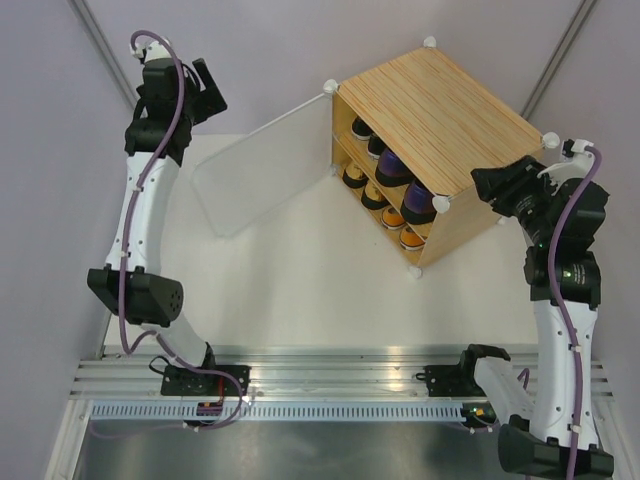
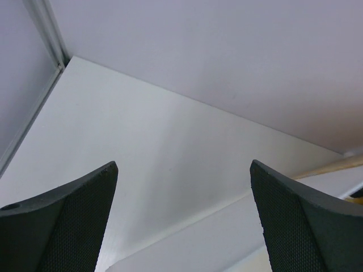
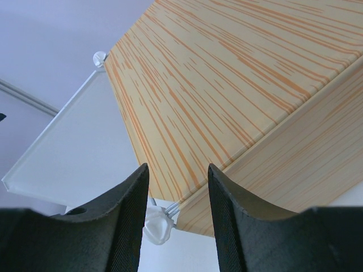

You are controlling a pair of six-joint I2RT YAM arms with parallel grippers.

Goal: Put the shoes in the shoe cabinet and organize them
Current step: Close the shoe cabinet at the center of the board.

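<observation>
The shoe cabinet point(image 1: 440, 110) stands at the back right, its open front facing left. Its white translucent door point(image 1: 255, 175) is swung wide open to the left. On the upper shelf are black sneakers point(image 1: 364, 130) and purple loafers point(image 1: 405, 180). Below are gold pumps point(image 1: 354, 178) and orange sneakers point(image 1: 402, 225). My left gripper point(image 1: 208, 88) is open and empty, high at the back left beyond the door point(image 2: 227, 243). My right gripper point(image 1: 485, 186) is open and empty beside the cabinet's right wall point(image 3: 227, 85), with a white corner knob point(image 3: 157, 226) showing between its fingers.
White table point(image 1: 300, 290) with a metal rail point(image 1: 330, 370) along the near edge. Grey walls point(image 1: 280, 40) stand behind. The open door point(image 3: 68, 153) covers the table's back-left part.
</observation>
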